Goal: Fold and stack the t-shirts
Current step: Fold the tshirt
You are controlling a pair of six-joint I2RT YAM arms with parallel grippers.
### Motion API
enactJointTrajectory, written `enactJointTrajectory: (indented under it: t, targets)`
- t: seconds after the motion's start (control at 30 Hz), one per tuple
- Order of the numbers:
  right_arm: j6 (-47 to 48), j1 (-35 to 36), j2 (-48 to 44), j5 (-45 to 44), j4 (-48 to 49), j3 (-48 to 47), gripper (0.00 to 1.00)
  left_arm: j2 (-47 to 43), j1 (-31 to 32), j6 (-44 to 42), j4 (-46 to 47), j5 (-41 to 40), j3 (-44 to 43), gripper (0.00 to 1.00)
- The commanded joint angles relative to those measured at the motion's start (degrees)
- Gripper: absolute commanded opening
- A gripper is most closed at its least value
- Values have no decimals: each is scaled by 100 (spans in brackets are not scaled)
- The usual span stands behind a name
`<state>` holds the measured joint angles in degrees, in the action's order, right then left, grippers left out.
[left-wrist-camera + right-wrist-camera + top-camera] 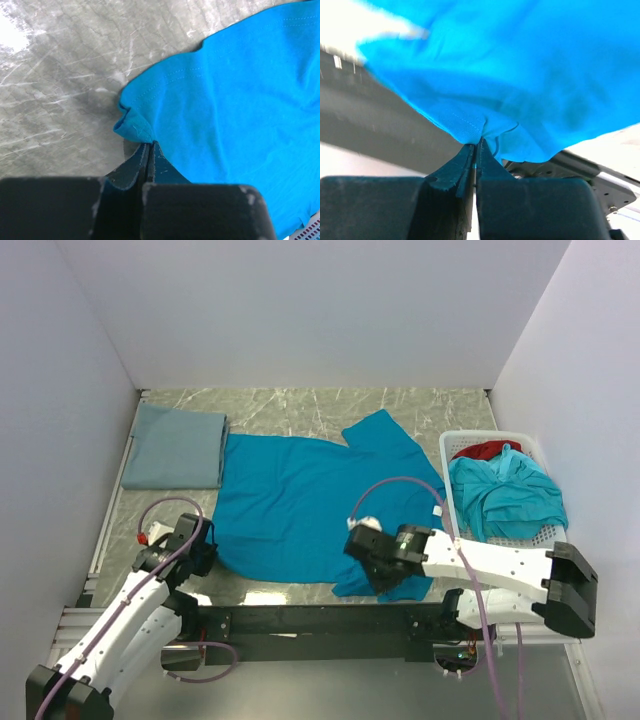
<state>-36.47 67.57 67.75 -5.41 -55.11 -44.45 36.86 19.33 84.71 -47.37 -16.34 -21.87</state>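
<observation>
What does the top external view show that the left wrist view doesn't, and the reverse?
Only top external: the folded grey-blue shirt at far left, the white basket holding a teal shirt and a red shirt, and the right gripper at the spread teal shirt's near right hem. Only left wrist: the left gripper shut on a bunched hem corner. Both: that spread shirt on the marble table.

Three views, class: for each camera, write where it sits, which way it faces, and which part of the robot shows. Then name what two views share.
Top external: above and behind the bases, looking down on the table; the left arm and right arm show.
Left wrist: on the left arm, looking along the left gripper, shut on the teal t-shirt at its edge.
Right wrist: on the right arm, looking along the right gripper, shut on the same shirt.
Shared: top and left wrist views both show the shirt's edge on the marbled table.
</observation>
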Motion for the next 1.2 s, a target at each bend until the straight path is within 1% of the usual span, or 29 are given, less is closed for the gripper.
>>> enactJointTrajectory:
  t: [0.0,0.17,0.23,0.33,0.57,0.77,0.9,1.0,1.17]
  targets:
    - [219,-663,-262,-530,-123,-362,0,102,9,-112,220,-18,-327,1]
    - [614,-1307,-87,-1118,9,-916,0,312,9,-156,343,-62,-441,1]
    - [649,-1604,-16,-1199,18,-1118,0,418,9,-173,456,-115,-502,1]
    - [799,-1860,63,-1365,185,-1363,0,602,9,-244,693,-115,-582,1]
    - [1001,-2309,248,-1902,396,-1865,0,1103,9,-332,800,-282,-924,1]
    - [1256,-2713,423,-1911,580,-2235,0,1315,9,-297,774,-545,-1232,1]
    - [1458,-2828,617,-1832,642,-2480,0,1429,-17,-297,826,-695,-1363,1]
    - [1511,-2925,792,-1937,642,-2621,0,1561,-87,-349,870,-757,-1469,1]
    - [1687,-3144,986,-1867,730,-2824,0,1912,-254,-560,1186,-599,-1601,1]
